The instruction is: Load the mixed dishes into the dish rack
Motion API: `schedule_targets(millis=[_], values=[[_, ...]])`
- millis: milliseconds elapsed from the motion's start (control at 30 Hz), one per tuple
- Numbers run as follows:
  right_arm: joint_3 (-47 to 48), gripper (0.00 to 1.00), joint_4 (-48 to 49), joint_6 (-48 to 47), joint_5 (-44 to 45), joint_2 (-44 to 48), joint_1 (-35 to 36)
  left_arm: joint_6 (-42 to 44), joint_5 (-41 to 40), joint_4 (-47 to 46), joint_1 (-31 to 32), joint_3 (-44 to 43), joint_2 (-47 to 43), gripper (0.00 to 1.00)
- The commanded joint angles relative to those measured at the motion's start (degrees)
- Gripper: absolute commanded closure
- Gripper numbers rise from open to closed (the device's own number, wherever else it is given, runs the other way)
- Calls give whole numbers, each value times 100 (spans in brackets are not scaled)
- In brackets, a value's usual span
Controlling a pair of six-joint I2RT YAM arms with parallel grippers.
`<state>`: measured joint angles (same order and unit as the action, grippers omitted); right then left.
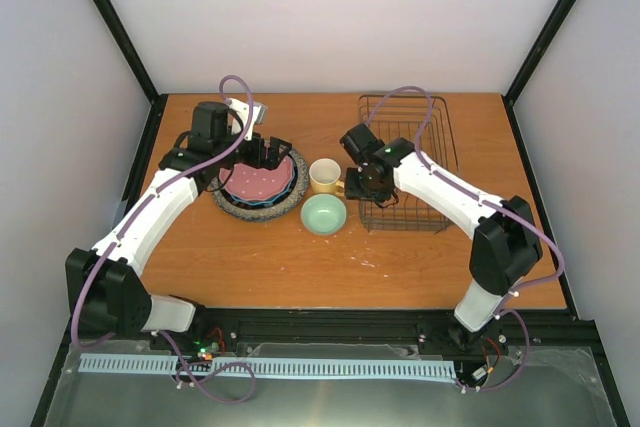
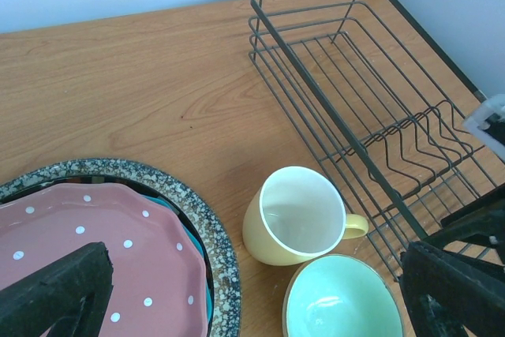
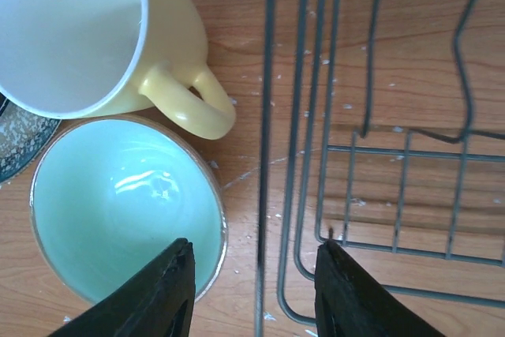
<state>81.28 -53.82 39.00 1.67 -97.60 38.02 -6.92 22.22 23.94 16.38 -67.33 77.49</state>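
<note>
**A:** Right wrist view first: what do we see?

**B:** We see the right fingers [image 3: 154, 293] apart and clamping nothing. One is over the mint-green bowl [image 3: 122, 203], the other over a corner of the dish rack [image 1: 390, 97], with a rack wire between them.

**A:** And the yellow mug [image 2: 292, 222]?

**B:** We find it upright on the table [image 2: 118, 76], just beside the bowl, with its handle toward the rack. Both stand outside the rack.

**A:** And our left side?

**B:** The left fingers [image 2: 59, 290] are spread wide and hold nothing. They are over the pink dotted plate [image 2: 102, 250], which tops the stack on the grey speckled plate [image 2: 201, 219].
</note>
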Motion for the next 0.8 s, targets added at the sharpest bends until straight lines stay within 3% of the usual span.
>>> schedule_targets(millis=[0, 200, 233, 333, 400, 600, 767], values=[[52, 57, -299, -11, 598, 439, 19, -31, -57, -136, -57, -183, 16, 0], [-124, 52, -17, -166, 1395, 1017, -534, -19, -123, -130, -62, -178, 42, 0], [-169, 54, 99, -272, 1333, 1038, -779, -20, -131, -143, -69, -163, 46, 0], [-216, 80, 458, -619, 1359, 892, -1457, -42, -157, -215, -65, -102, 66, 0], [-93, 90, 660, -901, 1526, 641, -1650, -54, -172, -247, -72, -60, 109, 0], [789, 91, 949, -1503, 1809, -513, -1801, -71, -247, -340, -115, 21, 208, 0], [1686, 97, 989, -1633, 1601, -1520, -1867, -43, -288, -386, -176, 66, 260, 0]])
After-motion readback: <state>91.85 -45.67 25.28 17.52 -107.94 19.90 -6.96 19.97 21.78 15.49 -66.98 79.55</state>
